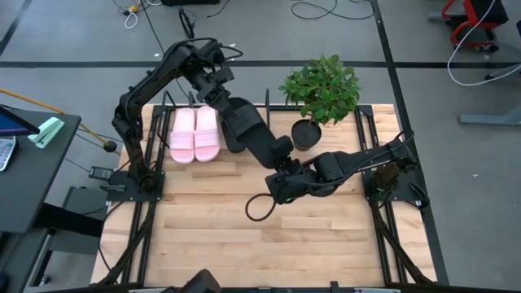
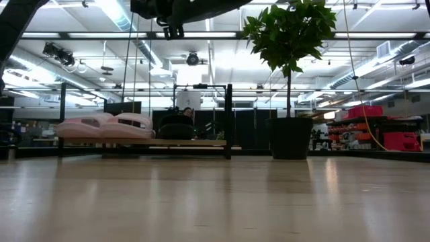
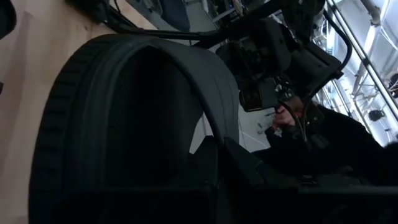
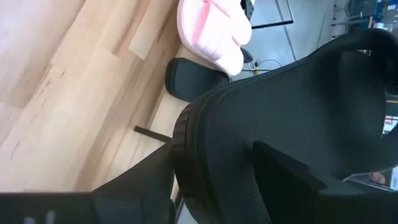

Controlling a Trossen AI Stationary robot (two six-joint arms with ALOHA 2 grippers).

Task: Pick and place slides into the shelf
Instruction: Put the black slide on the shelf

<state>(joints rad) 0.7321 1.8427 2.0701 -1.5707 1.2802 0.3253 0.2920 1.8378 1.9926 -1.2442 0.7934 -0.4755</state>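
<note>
Two pale pink slides [image 1: 195, 134] lie side by side on the low black shelf [image 2: 228, 121] at the table's far edge. A black slide [image 1: 234, 124] rests beside them [image 2: 176, 126], its near end showing in the right wrist view [image 4: 189, 78]. My left gripper [image 1: 216, 94] is shut on the second black slide. My right gripper [image 1: 283, 175] is at mid-table, closing on the second black slide [image 1: 270, 153], which is lifted just right of the first. My left gripper reaches the second black slide from the far side, along its length; the strap [image 3: 186, 68] arches just ahead of the fingers. The place of contact is too dark to make out. The slide is held clear of the shelf. My right gripper is closing on the second black slide across its sole edge [image 4: 186, 146], one finger [image 4: 124, 186] on each side, coming from the table's right. The strap [image 4: 360, 62] lies beyond the fingers. The slide is lifted clear of the table.
A potted plant [image 1: 321, 89] stands at the far edge, just right of the shelf. A dark cable loop [image 1: 259, 207] hangs below the right gripper. Bare wood lies across the near half of the table [image 1: 244, 252]. A side table [image 1: 32, 155] stands off to the left.
</note>
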